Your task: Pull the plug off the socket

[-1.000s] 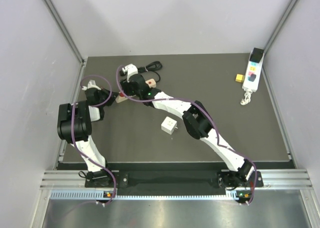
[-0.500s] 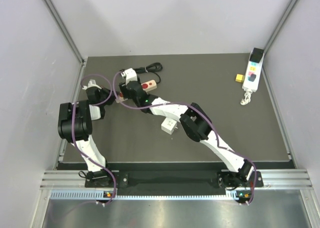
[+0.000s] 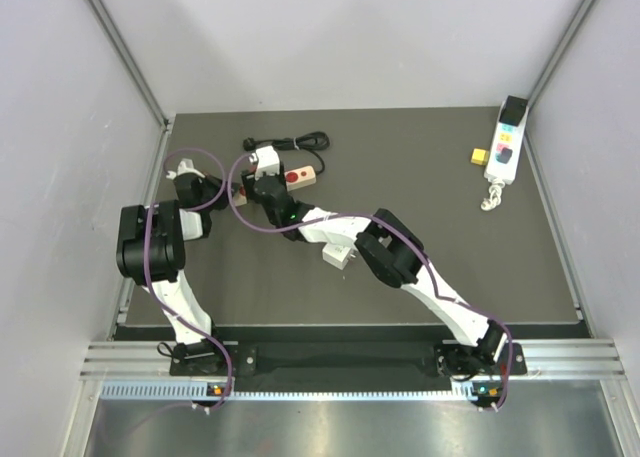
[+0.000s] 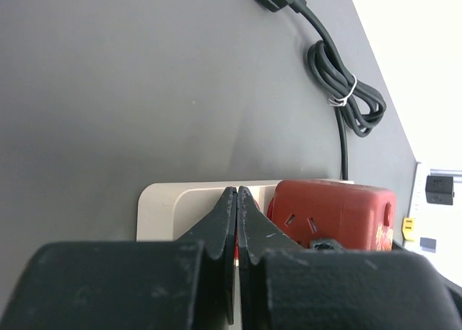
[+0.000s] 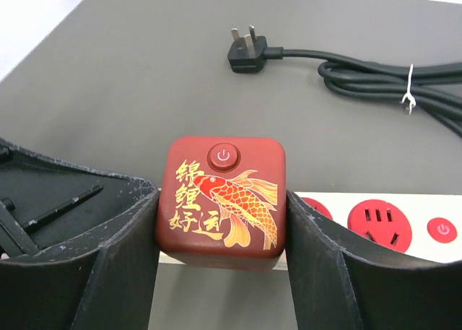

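Clamping red plug (image 5: pixel 220 193), button face up: right end effector (image 5: pixel 220 222); left end effector (image 4: pixel 237 200) clenched.

The red cube-shaped plastic plug (image 5: pixel 220 200) bears a gold-and-orange koi pattern, gold Chinese characters and a red button with a white power symbol. The cream rectangular plastic socket strip (image 5: pixel 415 203) has red outlet faces. The black rubber power cable (image 5: pixel 361 77) carries a white tie. The flat table mat (image 5: pixel 108 77) is plain dark grey.

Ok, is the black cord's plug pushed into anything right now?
No, the black plug lies loose on the mat with its prongs bare, apart from the power strip.
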